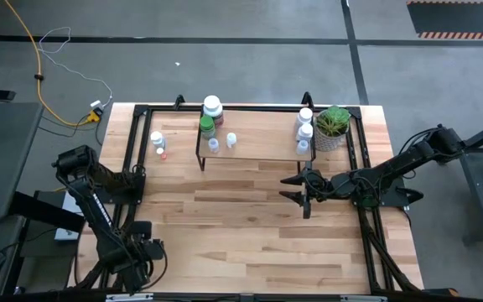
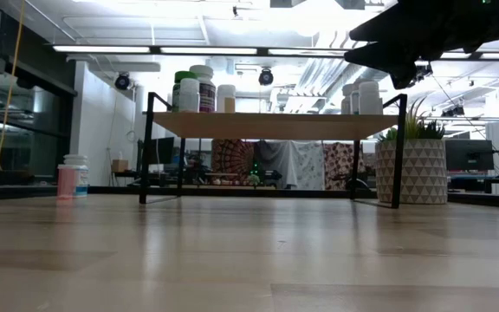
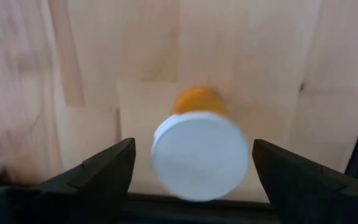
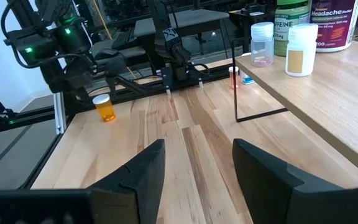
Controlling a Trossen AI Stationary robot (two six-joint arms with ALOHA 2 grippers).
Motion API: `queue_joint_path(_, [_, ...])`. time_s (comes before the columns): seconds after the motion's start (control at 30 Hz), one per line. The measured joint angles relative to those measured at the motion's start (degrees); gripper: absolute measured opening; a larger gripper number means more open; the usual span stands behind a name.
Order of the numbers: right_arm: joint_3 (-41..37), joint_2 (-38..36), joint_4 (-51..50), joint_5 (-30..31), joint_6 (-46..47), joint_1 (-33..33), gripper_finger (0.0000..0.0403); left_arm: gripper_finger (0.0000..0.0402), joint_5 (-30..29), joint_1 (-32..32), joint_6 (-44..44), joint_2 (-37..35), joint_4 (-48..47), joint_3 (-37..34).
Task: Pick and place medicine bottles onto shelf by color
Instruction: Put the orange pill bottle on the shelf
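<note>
The white cap (image 3: pixel 199 163) of the orange bottle (image 3: pixel 196 101) is sitting between the wide-open, empty fingers (image 3: pixel 101 171) of the left claw (image 3: pixel 191 171), so closing off-centre is risking tipping it, while the right claw (image 4: pixel 194 165) is hanging half open and empty.

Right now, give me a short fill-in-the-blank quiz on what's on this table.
1. The left gripper hangs over an orange bottle with a ____ cap.
2. The potted plant stands by the shelf's ____ end in the high view.
3. The right gripper's jaws hold ____.

Missing words: white; right; nothing

Readable on the shelf (image 4: pixel 328 74): "Headache" on a large white bottle (image 4: pixel 335 25), "FEINE" on a green bottle (image 4: pixel 292 28).
</note>
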Motion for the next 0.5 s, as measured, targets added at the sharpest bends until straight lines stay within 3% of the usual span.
queue_joint_path(0.3, [-0.02, -0.01, 0.0, 0.0, 0.17, 0.0, 0.0179, 0.031, -0.76, 0.0, 1.49, 0.0, 0.78, 0.0])
queue_joint_path(0.5, [0.0, -0.01, 0.0, 0.0, 0.08, 0.0, 0.0179, 0.0281, -1.08, -0.01, 1.4, 0.0, 0.74, -0.02])
